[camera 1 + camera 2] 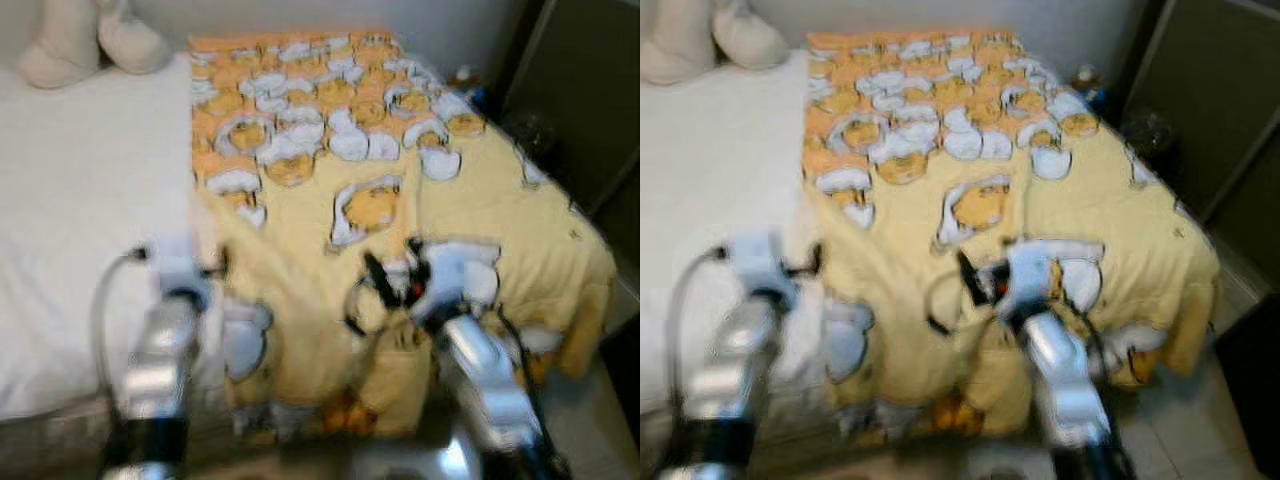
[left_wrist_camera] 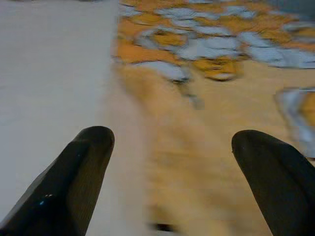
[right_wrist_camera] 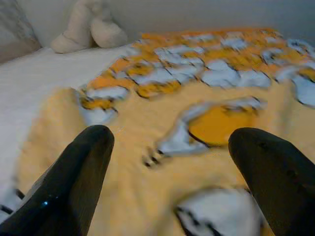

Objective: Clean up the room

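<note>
- The yellow blanket (image 1: pixel 400 210) with the orange and white cartoon print covers the right half of the bed (image 1: pixel 80 200), hanging over the foot edge and the right corner.
- Left gripper (image 2: pixel 167 162) hovers right at the blanket's left edge, where it meets the white sheet, fingers spread, nothing in them.
- Right gripper (image 3: pixel 170 162) is over the blanket near the foot edge, fingers spread wide, empty too.
- Cream plush toy (image 1: pixel 90 40) sits at the bed's far left corner.
- Everything's pretty blurry.
</note>
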{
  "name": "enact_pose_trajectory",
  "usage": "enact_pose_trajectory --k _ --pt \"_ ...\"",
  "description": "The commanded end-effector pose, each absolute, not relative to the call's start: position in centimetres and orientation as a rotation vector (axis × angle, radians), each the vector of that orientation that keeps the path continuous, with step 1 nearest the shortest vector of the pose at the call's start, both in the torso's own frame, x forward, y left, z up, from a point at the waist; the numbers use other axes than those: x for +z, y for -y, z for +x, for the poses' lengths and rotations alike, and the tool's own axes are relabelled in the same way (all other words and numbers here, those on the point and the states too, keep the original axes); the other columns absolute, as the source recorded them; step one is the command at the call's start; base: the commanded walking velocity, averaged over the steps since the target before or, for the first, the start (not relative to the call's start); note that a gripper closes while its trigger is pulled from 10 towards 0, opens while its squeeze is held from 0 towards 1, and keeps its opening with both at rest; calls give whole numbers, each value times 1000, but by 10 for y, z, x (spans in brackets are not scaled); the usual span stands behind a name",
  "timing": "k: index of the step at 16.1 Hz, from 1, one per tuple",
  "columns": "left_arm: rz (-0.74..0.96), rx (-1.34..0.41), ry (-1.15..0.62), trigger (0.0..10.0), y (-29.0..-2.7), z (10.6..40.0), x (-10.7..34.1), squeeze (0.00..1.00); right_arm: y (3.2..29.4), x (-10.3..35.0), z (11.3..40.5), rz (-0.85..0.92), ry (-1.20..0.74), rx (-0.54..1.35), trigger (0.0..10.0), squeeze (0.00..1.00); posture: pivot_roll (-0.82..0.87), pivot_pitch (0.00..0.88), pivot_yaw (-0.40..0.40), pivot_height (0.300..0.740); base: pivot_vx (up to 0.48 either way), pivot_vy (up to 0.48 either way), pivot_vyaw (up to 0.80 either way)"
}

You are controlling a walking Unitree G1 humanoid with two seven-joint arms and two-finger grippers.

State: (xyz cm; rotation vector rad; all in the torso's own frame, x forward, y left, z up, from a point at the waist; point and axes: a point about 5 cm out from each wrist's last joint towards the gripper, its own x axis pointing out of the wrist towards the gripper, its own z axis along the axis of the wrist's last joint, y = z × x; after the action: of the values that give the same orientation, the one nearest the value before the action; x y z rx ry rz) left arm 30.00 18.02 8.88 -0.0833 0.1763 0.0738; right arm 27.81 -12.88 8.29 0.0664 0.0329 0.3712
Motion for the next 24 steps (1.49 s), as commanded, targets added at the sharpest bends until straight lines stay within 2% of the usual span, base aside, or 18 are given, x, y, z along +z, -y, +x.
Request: enact_pose_trajectory --k 1,5,9,16,19,20,24 --pt "-74 68 -146 10000 -186 299 94 0 122 88 279 64 -16 389 10000 0 -109 0 51 740 0 480 0" --pt "-42 -6 -141 10000 -176 306 95 0 123 88 276 55 -26 383 10000 0 -120 0 59 740 0 455 -563" --pt "-21 -38 -143 10000 -170 309 96 0 121 87 275 63 -28 379 10000 0 -122 0 63 740 371 245 -755" --pt "-5 -47 -155 10000 -166 311 96 0 121 88 276 56 -23 387 10000 0 -118 0 67 740 480 0 0" --pt "-56 18 -198 10000 -171 310 90 0 121 87 273 56 -30 397 10000 0 -124 0 66 740 432 0 0" --pt "-97 87 -249 10000 -179 309 82 0 122 85 269 55 -41 405 10000 0 -127 0 65 740 0 0 0" --pt "-66 126 -254 10000 -190 308 82 0 122 83 264 62 -55 411 10000 0 -132 0 69 740 0 0 0"
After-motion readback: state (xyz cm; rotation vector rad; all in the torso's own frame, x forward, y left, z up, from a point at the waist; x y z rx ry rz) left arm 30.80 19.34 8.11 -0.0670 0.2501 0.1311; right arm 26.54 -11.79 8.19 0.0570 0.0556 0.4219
